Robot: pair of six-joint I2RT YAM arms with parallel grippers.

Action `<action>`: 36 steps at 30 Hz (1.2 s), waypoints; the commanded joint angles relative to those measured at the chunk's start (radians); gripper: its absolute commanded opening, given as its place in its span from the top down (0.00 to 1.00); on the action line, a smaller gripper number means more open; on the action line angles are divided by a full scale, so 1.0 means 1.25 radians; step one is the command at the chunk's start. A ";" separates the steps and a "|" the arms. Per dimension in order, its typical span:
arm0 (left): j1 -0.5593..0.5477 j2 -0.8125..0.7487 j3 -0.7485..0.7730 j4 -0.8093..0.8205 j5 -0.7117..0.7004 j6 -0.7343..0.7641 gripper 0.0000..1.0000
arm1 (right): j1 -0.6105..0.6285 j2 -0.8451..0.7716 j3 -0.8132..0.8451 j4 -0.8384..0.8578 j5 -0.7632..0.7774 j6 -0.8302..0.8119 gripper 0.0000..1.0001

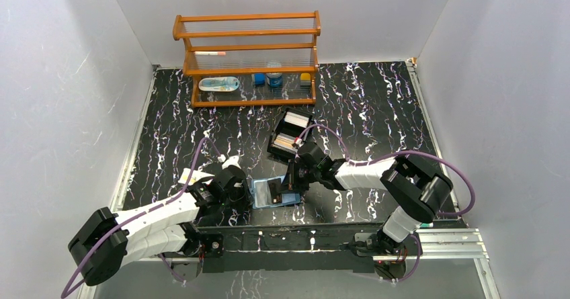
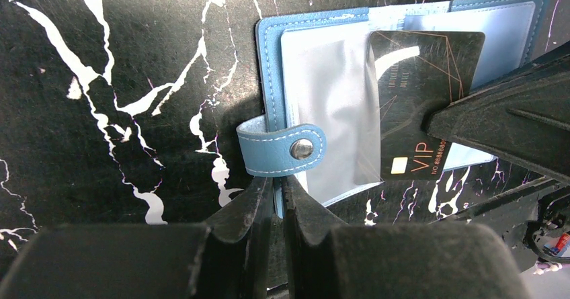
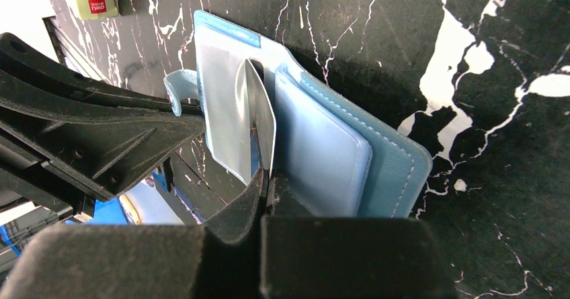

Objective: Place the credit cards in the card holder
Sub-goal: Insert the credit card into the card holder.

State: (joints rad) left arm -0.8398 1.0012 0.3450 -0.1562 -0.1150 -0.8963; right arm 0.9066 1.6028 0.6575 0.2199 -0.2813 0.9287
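Open blue leather card holder [image 1: 272, 193] with snap tab lies flat on black marbled bench [image 1: 376, 104]. At holder's tab side, left gripper [image 2: 277, 201] nearly closed, pinching holder's edge. Opposite side, right gripper [image 3: 269, 181] clamped tight on black VIP credit card [image 2: 420, 97]. Card tilted over holder's clear sleeves; inside slot or not, cannot tell. Behind holder, black two-compartment box [image 1: 299, 119] with stacked cards [image 1: 286, 140].
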 commanded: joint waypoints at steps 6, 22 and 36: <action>0.000 0.022 -0.017 -0.041 -0.036 0.013 0.90 | 0.003 0.037 0.009 -0.107 -0.040 -0.053 1.00; -0.001 0.020 -0.016 -0.046 -0.037 0.013 0.90 | 0.001 0.005 -0.019 -0.110 0.000 -0.024 1.00; 0.000 0.029 -0.013 -0.039 -0.036 0.015 0.90 | 0.001 -0.009 -0.033 -0.099 0.004 -0.014 1.00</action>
State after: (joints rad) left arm -0.8398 1.0058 0.3450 -0.1455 -0.1162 -0.8967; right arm 0.8982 1.5761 0.6380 0.1993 -0.2802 0.9390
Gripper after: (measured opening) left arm 0.097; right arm 0.017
